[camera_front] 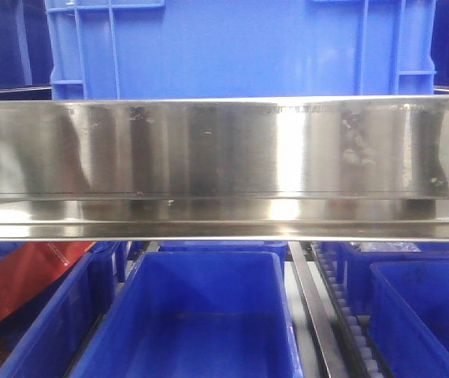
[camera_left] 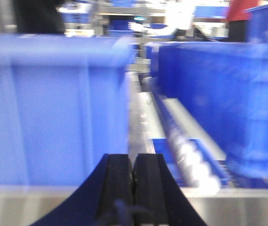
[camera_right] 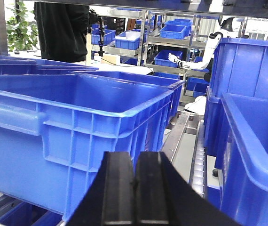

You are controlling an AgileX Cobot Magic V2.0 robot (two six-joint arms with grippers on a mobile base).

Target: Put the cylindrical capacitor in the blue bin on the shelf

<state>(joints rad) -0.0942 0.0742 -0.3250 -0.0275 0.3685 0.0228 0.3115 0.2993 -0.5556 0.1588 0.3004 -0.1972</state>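
The shelf's shiny steel front rail [camera_front: 224,157] runs across the front view, with a blue bin [camera_front: 232,47] above it and an empty blue bin [camera_front: 201,315] below. My left gripper [camera_left: 134,157] is shut and empty, level with the gap between two blue bins; this view is blurred. My right gripper [camera_right: 135,155] is shut and empty, in front of a large empty blue bin [camera_right: 77,108]. A small dark round thing [camera_right: 215,173] sits on the ledge by the right bin [camera_right: 261,150]; it is too small to tell whether it is the capacitor.
A roller track [camera_right: 199,160] runs back between the bins. A red packet [camera_front: 20,276] lies in the lower left bin. A person in black [camera_right: 61,30] stands behind the rack, with more racks of blue bins [camera_right: 171,30] beyond.
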